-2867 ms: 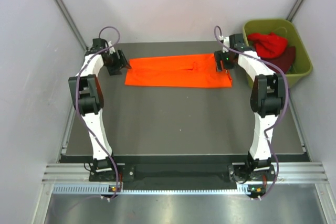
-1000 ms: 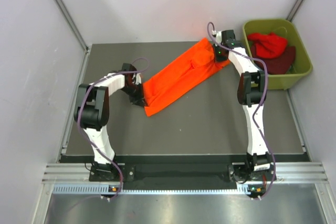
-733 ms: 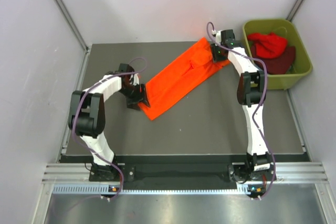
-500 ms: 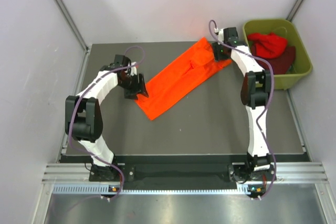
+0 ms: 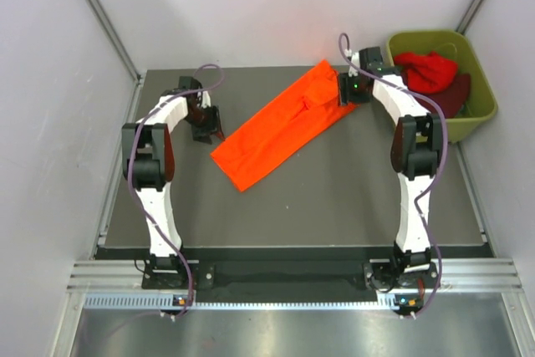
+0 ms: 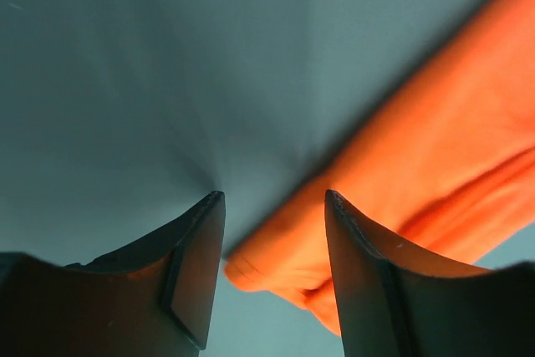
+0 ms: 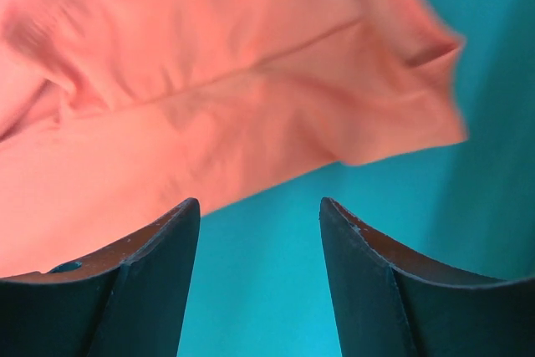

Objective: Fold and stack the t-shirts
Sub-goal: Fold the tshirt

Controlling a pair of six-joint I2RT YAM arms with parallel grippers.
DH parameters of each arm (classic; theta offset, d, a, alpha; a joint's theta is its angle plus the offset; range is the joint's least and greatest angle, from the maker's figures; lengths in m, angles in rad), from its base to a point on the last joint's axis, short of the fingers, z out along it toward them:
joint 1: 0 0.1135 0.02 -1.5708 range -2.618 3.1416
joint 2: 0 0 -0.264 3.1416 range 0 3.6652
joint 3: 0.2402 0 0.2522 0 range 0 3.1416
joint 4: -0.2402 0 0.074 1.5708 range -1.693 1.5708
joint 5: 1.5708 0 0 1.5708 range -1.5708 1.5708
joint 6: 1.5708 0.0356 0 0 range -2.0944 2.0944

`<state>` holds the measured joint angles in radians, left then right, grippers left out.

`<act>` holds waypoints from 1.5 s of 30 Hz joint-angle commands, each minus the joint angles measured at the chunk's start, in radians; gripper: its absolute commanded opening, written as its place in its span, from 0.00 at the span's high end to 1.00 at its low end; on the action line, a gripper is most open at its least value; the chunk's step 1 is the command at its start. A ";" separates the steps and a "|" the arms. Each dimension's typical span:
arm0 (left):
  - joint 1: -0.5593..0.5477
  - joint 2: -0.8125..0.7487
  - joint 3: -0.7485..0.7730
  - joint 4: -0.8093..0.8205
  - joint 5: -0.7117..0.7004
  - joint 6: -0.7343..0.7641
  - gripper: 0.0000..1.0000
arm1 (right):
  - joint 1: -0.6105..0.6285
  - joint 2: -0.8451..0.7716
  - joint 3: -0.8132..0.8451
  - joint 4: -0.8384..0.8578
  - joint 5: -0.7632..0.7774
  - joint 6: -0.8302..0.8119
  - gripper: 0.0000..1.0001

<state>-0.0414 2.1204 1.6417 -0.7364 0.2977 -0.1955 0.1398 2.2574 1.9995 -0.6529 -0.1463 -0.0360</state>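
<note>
The orange t-shirt (image 5: 280,125), folded into a long strip, lies diagonally on the dark table from near left to far right. My left gripper (image 5: 211,127) is open and empty just left of the strip's near end; the left wrist view shows the shirt's corner (image 6: 401,206) beyond the open jaws. My right gripper (image 5: 345,94) is open and empty at the strip's far end; the right wrist view shows the shirt (image 7: 209,81) just ahead of the jaws. A red t-shirt (image 5: 428,70) and a dark maroon one (image 5: 456,94) lie in the tub.
The olive-green tub (image 5: 478,114) stands at the far right corner beside the right arm. Grey walls enclose the table on the left, back and right. Bare dark table surface (image 5: 334,198) spreads in front of the shirt.
The strip was swung from lying straight across the back to a diagonal. Both grippers have let go of it; the left gripper has drawn back to the left and away from the shirt.
</note>
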 commanded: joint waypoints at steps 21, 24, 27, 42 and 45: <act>0.034 -0.042 -0.060 -0.038 0.024 0.027 0.59 | 0.007 0.183 0.074 0.012 -0.003 0.048 0.40; 0.049 -0.066 -0.082 -0.032 0.024 0.012 0.60 | 0.009 0.192 0.100 0.006 -0.003 0.044 0.40; 0.069 -0.086 -0.083 -0.028 0.035 -0.004 0.59 | 0.011 0.188 0.097 0.010 0.004 0.045 0.40; 0.072 -0.175 -0.167 -0.027 0.130 -0.064 0.50 | 0.026 0.163 0.074 0.015 0.016 0.044 0.40; 0.072 -0.177 -0.197 -0.018 0.139 -0.068 0.50 | 0.026 0.163 0.074 0.016 0.022 0.013 0.40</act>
<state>0.0311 1.9915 1.4700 -0.7616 0.4019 -0.2455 0.1486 2.4161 2.0766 -0.6350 -0.1356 -0.0029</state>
